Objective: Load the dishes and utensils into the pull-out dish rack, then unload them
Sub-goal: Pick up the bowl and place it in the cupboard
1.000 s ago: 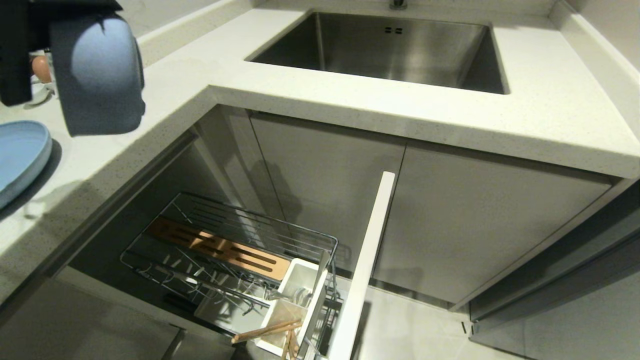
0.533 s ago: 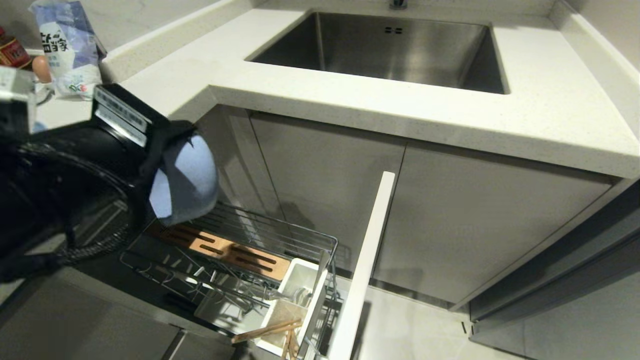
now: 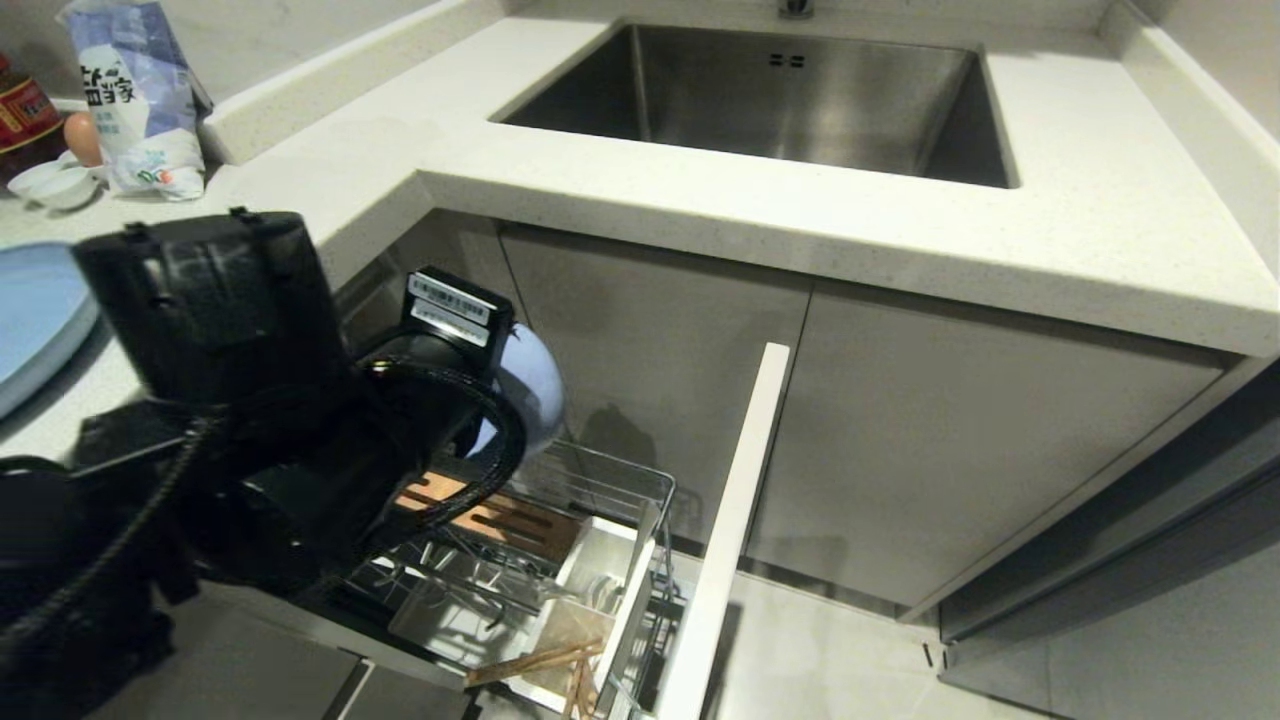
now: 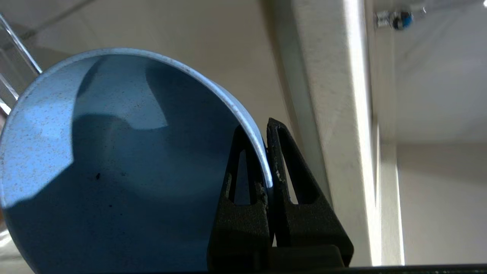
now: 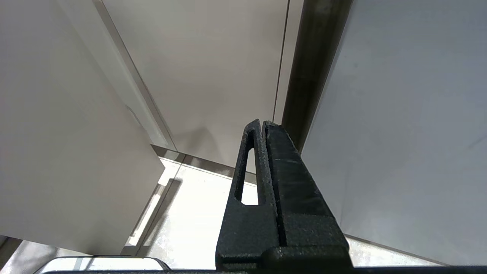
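**Bowl held on edge above the pull-out dish rack**

The bowl [image 4: 114, 163] is gripped at its rim by the left gripper [image 4: 266, 129]; one finger lies inside the rim and the other outside, both pressed against the wall. In the head view the bowl [image 3: 530, 385] is seen tilted on edge above the far end of the pull-out dish rack [image 3: 600, 490], at roughly 9 o'clock from the white panel front [image 3: 735, 500]. Most of the bowl is hidden by the left arm [image 3: 250, 400], so contact with the wire cannot be confirmed; it appears to be clear of it.

In the rack, the slotted wooden strip [image 3: 510, 520] is partly visible below the arm. The chopsticks [image 3: 535, 662] lie in the white caddy [image 3: 590, 590] at the rack's near end. A spoon bowl may be seen in the caddy, though this is unclear.

The plate [image 3: 35, 310] rests on the countertop [image 3: 700, 200], at 9 o'clock from the arm. The sink [image 3: 800, 100] lies at 12 o'clock from the rack.

The right gripper [image 5: 263, 123] is shown clenched on nothing, parked beside cabinet fronts and pointed nearly level.
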